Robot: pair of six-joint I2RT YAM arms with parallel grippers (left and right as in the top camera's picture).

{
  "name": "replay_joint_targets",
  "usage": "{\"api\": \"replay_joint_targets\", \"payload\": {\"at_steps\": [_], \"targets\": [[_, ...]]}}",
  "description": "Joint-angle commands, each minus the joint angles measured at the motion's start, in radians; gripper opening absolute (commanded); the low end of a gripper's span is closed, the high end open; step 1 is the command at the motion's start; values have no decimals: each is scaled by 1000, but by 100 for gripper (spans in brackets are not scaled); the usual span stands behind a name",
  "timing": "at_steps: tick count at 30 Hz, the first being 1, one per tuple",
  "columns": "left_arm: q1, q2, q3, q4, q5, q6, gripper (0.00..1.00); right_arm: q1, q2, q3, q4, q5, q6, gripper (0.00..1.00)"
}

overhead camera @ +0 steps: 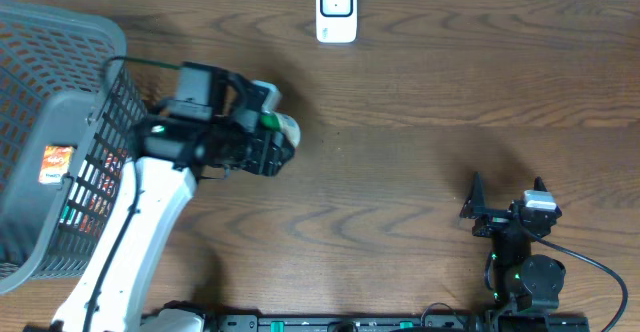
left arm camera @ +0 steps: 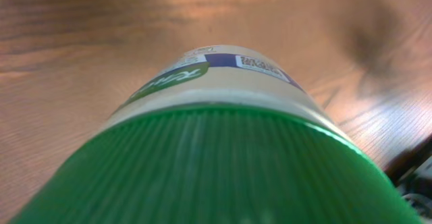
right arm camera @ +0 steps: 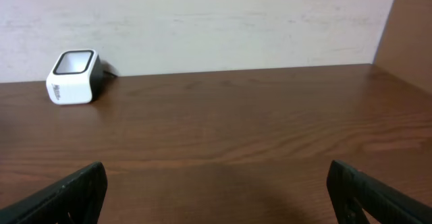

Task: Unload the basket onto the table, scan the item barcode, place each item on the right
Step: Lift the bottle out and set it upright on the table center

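Bottle (overhead camera: 285, 125), green ribbed cap (left arm camera: 216, 166), cream labelled body. Sits in left claw (overhead camera: 266, 135), above worktop (overhead camera: 420, 122), just right of basket (overhead camera: 60, 122), well short of scanner (overhead camera: 336, 10).
Handling, judged: rigid plastic, light, smooth body likely slippery; ribbed cap end best hold.
Left claw part-closed, clamping bottle near cap.
Right claw (right arm camera: 216, 193) fully spread, holding nothing, well above worktop.

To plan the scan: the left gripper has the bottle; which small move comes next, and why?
Probably lower the bottle to the table right of the basket and let it go: the left gripper holds it at the green-capped end, well apart from the scanner.
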Motion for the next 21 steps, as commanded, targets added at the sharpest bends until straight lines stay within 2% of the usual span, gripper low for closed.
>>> {"api": "replay_joint_targets", "payload": {"at_steps": [1, 6, 16, 21], "targets": [[-86, 71, -11, 8, -71, 119, 67, 8, -4, -1, -3, 9, -8, 99], [-188, 207, -11, 8, -74, 328, 68, 8, -4, -1, -3, 10, -8, 99], [-217, 396, -11, 100, -73, 394, 68, 8, -4, -1, -3, 9, -8, 99], [-217, 428, -11, 113, -74, 483, 75, 8, -4, -1, -3, 10, -8, 99]]}}
